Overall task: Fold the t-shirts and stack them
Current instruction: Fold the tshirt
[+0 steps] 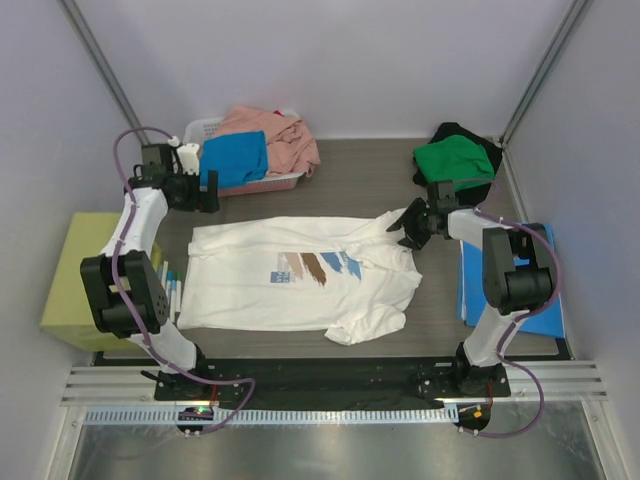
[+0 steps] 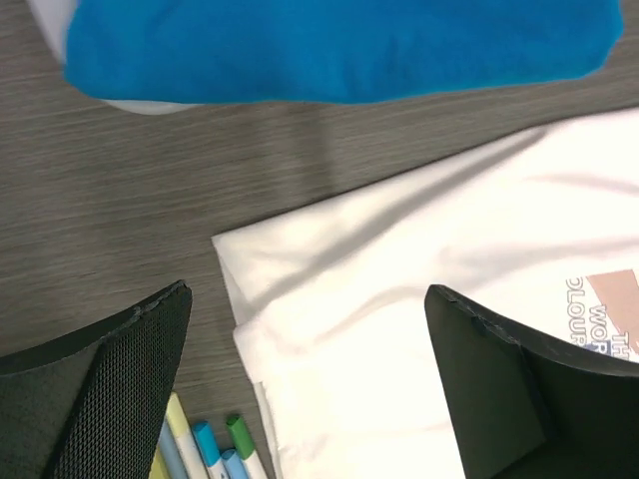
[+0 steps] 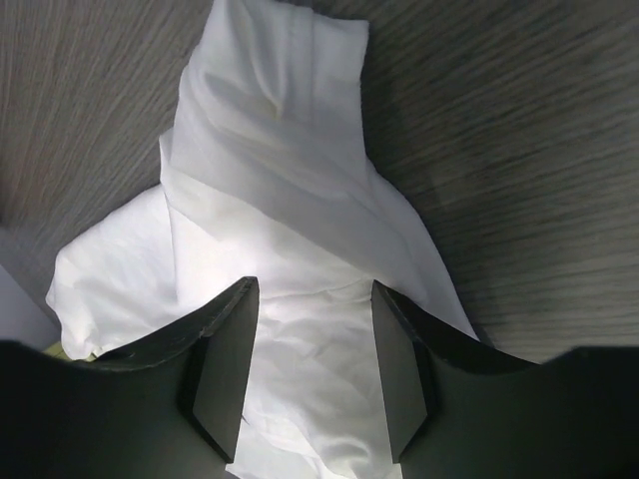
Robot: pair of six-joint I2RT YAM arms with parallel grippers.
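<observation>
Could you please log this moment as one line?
white shirt spread out | left jaws open over corner | right jaws open over sleeve

A lab cell: white panels (image 1: 330,60), aluminium posts (image 1: 97,58), mounting rail (image 1: 320,392).

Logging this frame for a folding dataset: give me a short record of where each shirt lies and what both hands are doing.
white t-shirt: spread flat mid-table, print up, near right sleeve rumpled
blue t-shirt: draped in the basket, far left
pink t-shirt: in the same basket, behind the blue
green t-shirt: on the black t-shirt, far right
left hand: open, over the white shirt's far left corner
right hand: open, fingers astride the far right sleeve
</observation>
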